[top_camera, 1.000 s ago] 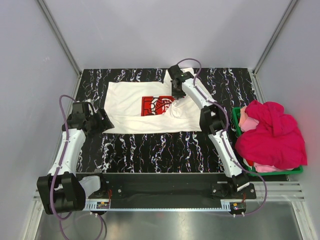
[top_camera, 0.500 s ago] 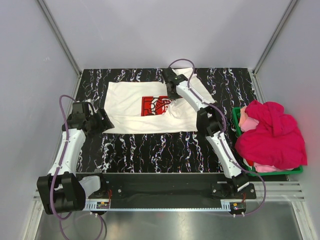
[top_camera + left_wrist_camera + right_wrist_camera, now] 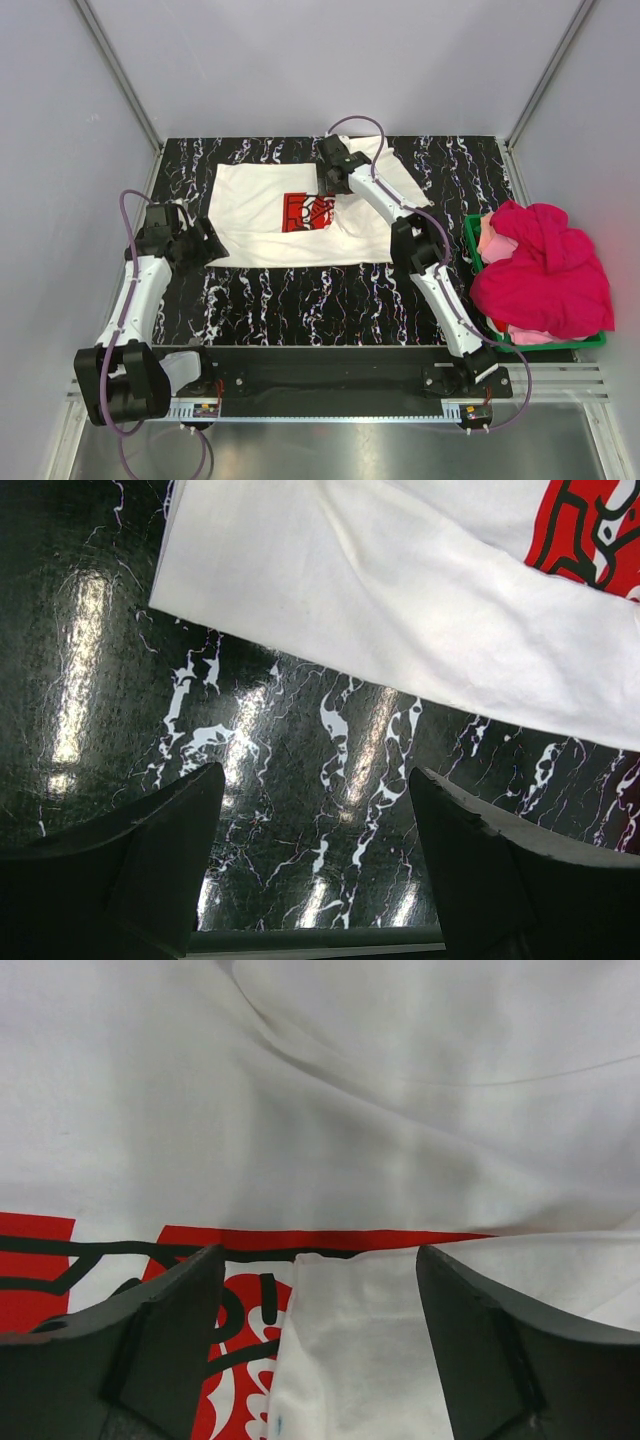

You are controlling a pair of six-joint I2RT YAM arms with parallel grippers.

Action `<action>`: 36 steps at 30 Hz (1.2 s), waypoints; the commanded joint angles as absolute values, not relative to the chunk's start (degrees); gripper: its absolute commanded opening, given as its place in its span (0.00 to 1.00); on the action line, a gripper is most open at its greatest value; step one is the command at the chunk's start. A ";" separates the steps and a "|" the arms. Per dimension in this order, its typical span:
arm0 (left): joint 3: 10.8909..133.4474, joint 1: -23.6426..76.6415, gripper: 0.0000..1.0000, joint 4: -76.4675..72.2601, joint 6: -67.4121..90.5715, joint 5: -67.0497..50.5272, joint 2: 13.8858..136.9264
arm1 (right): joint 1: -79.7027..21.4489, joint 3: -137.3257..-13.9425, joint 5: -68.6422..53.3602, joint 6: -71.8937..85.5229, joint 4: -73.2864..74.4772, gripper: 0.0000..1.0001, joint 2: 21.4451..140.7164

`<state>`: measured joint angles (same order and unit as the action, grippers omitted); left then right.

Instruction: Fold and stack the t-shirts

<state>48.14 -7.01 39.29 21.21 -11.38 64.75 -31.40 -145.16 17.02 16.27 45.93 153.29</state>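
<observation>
Black, white-veined worktop point(image 3: 300, 290) filled the space between grey walls, and the white t-shirt point(image 3: 260, 215) lay spread on its far half, long axis running left to right, red print point(image 3: 308, 210) facing up. The pink t-shirts point(image 3: 545, 270) were heaped in a green basket point(image 3: 468, 228) at the right edge, well apart from both arms.

The right hand point(image 3: 330, 182) hung over the shirt just beyond the far right corner of the print. Its wrist view showed its fingers spread wide with nothing between them but cloth lying flat below, a loose white flap point(image 3: 350, 1340) overlapping the print's edge. The left hand point(image 3: 208, 243) sat at the shirt's near left corner, also wide open and holding nothing. Its wrist view looked down on bare worktop with the shirt's near hem just beyond its fingertips.

So the shirt lay directly under the right hand and just far of the left. I judged the left better placed for the near hem and the right for the cloth by the print.

Against the frame a second earlier, the right hand had travelled left and farther back, from the print's right side to its far corner. The left arm had not moved.
</observation>
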 commanded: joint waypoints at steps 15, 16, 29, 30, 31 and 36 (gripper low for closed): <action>41.14 -11.25 0.89 31.74 32.25 -8.96 66.79 | -24.00 -78.12 12.67 27.94 32.17 0.95 100.41; 40.52 -11.60 0.89 30.95 32.69 -9.23 67.32 | -23.39 -74.31 11.00 29.60 31.38 0.95 98.54; 38.14 -12.39 0.87 18.73 37.53 -4.40 73.64 | -8.35 -51.68 -8.26 34.98 18.82 0.94 90.61; 38.32 -12.39 0.87 18.46 37.96 -3.44 74.17 | -8.26 -51.33 -8.44 35.24 18.37 0.94 91.40; 38.41 -12.48 0.87 18.11 38.14 -3.08 74.70 | -8.00 -51.15 -8.44 35.85 17.33 0.94 91.75; 38.50 -12.57 0.80 15.73 40.16 -1.50 79.27 | -7.03 -48.69 -8.35 37.79 13.72 0.84 95.09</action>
<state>37.82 -12.12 20.08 38.02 -4.73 77.08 -7.77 -50.46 -7.22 35.73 17.89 92.71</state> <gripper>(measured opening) 0.816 0.870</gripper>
